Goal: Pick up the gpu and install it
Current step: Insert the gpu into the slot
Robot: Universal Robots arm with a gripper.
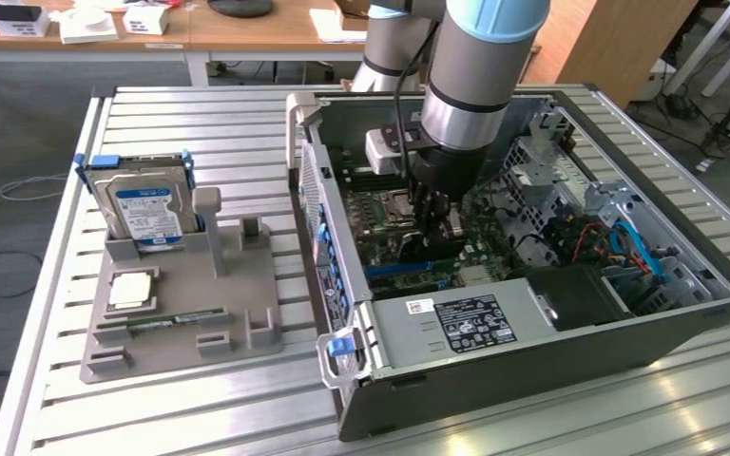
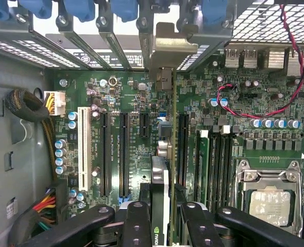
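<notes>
My gripper [image 1: 437,228] hangs inside the open computer case [image 1: 669,332], low over the green motherboard [image 1: 384,214]. It is shut on the gpu [image 2: 160,180], a thin dark card seen edge-on between my black fingers [image 2: 136,221]. The card stands upright on the motherboard [image 2: 234,103] among the long black expansion slots [image 2: 123,149]. Its silver end bracket [image 2: 167,49] reaches the row of rear slot openings with blue clips. Whether the card's edge sits fully in a slot is hidden.
A grey holder [image 1: 244,285] on the slatted table at the exterior view's left carries a hard drive [image 1: 145,211], a processor chip [image 1: 132,290] and a RAM stick [image 1: 163,324]. Inside the case are the power supply [image 1: 467,323], the CPU socket [image 2: 268,203], cable bundles [image 2: 31,110] and drive cages [image 1: 619,204].
</notes>
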